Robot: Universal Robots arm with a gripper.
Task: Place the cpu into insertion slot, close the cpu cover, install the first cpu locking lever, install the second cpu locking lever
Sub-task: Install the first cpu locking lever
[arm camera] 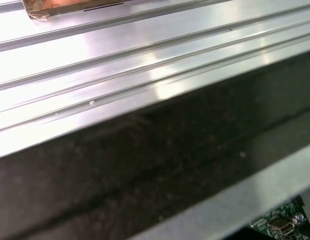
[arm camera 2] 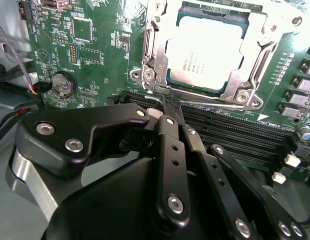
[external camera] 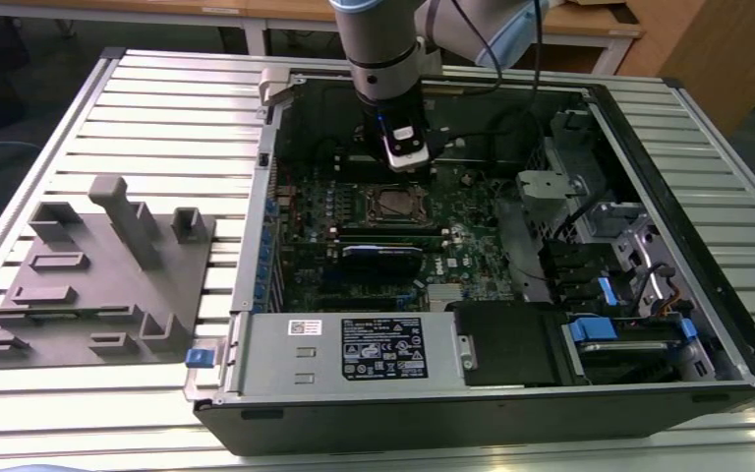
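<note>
The cpu (arm camera 2: pixel 205 52), a square chip with a silvery top, lies in the insertion slot (external camera: pixel 395 205) on the green motherboard (arm camera 2: pixel 94 55). The cpu cover (arm camera 2: pixel 245 75), a silver metal frame, lies flat around the chip, and its window leaves the chip's top bare. In the second wrist view my gripper (arm camera 2: pixel 171 105) has its black fingers shut together with nothing between them. The tips sit at the edge of the socket beside the long memory slots. In the exterior view the gripper (external camera: pixel 407 162) hangs inside the open computer case, just behind the socket.
Black memory slots (arm camera 2: pixel 235 130) run alongside the socket, and a coin battery (arm camera 2: pixel 62 83) is nearby. The case holds a power supply (external camera: pixel 351 349) at the front and drive bays (external camera: pixel 613 329) on the exterior view's right. A grey fixture plate (external camera: pixel 89 285) lies on the ribbed table (arm camera: pixel 119 60).
</note>
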